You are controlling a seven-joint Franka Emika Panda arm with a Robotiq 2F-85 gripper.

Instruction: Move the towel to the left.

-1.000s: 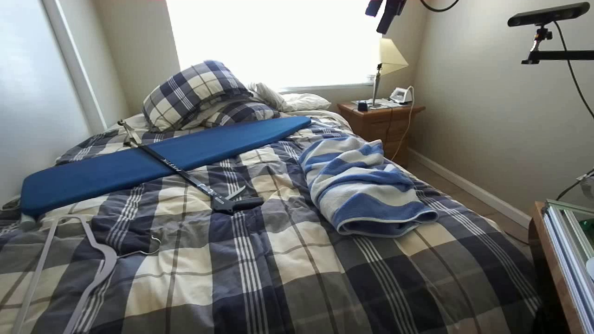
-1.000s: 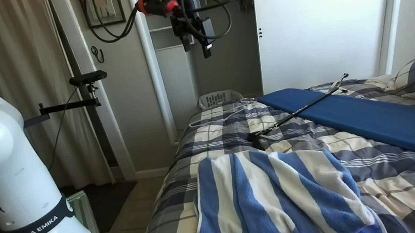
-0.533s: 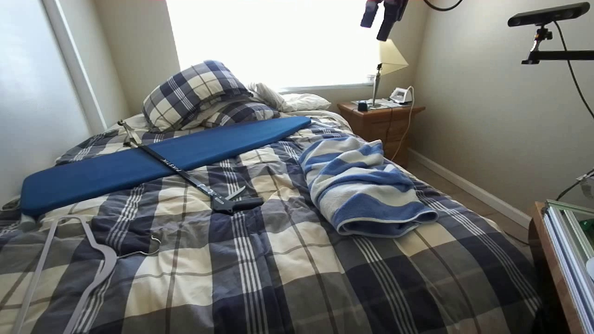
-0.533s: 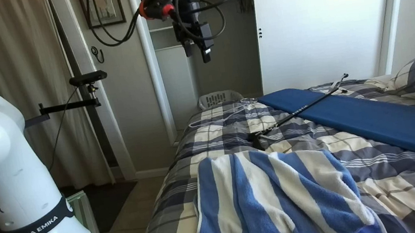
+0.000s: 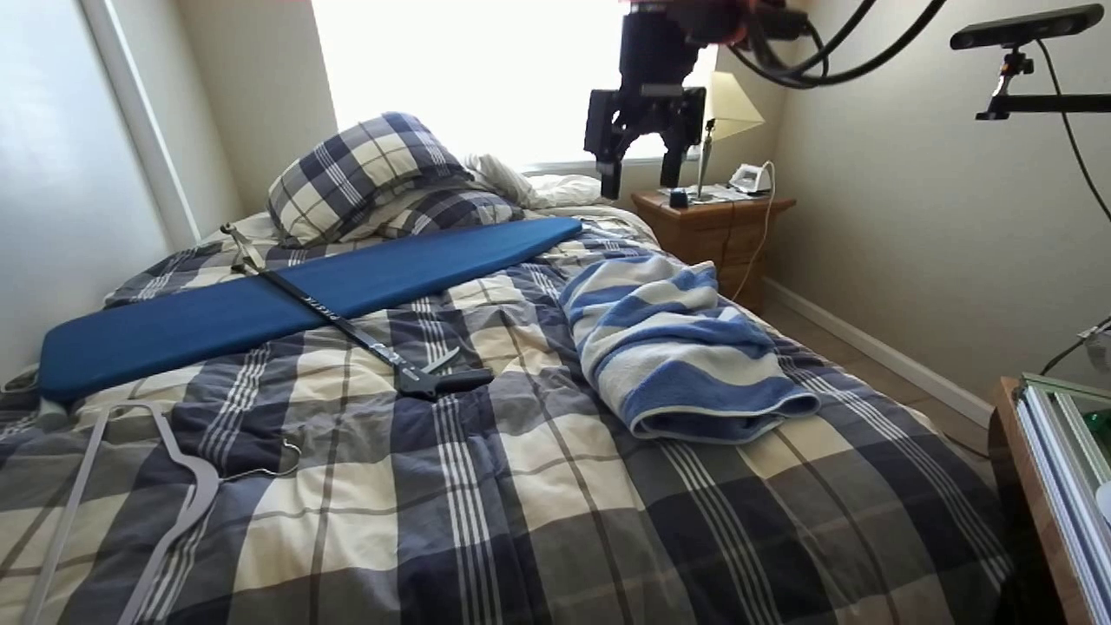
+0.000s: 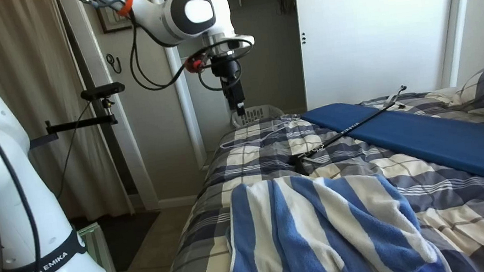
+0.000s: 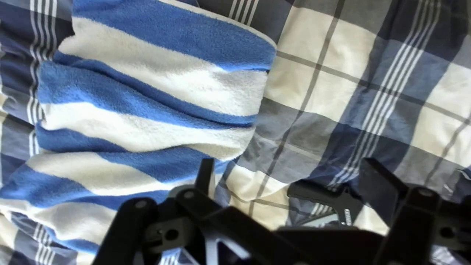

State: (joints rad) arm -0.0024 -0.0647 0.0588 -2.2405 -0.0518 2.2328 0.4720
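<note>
Because cloth is to be moved over cloth, the likeliest trouble ahead seems to lie in the grip. The plaid bedspread (image 5: 538,529) is rumpled and loose-looking, so a press too deep could pinch it too. The blue ironing board (image 5: 373,278) lies aslant on it. The striped towel (image 5: 677,347) lies bunched apart from the board's long edge, nearer its tapered end than its wide one; since its folds overlap, a shallow pinch may lift only the top layer and leave the rest trailing. The black reacher (image 5: 347,328) crosses the board, and its handle (image 5: 438,384) juts out on the towel's side. If the wanted left runs toward the board's wide end, a low drag could hook that handle and pull the reacher along. The pale hanger (image 5: 207,483), near the wide end, could catch the towel on a longer pull. The hand (image 5: 640,182) hangs well above all this, seemingly on the towel's side of the board, its fingers (image 7: 379,187) wide apart with nothing held between them. The wrist view shows the handle in line with that gap and the towel mostly to one side, so a straight drop risks closing on the handle, or on a thin edge of cloth that slips.
</note>
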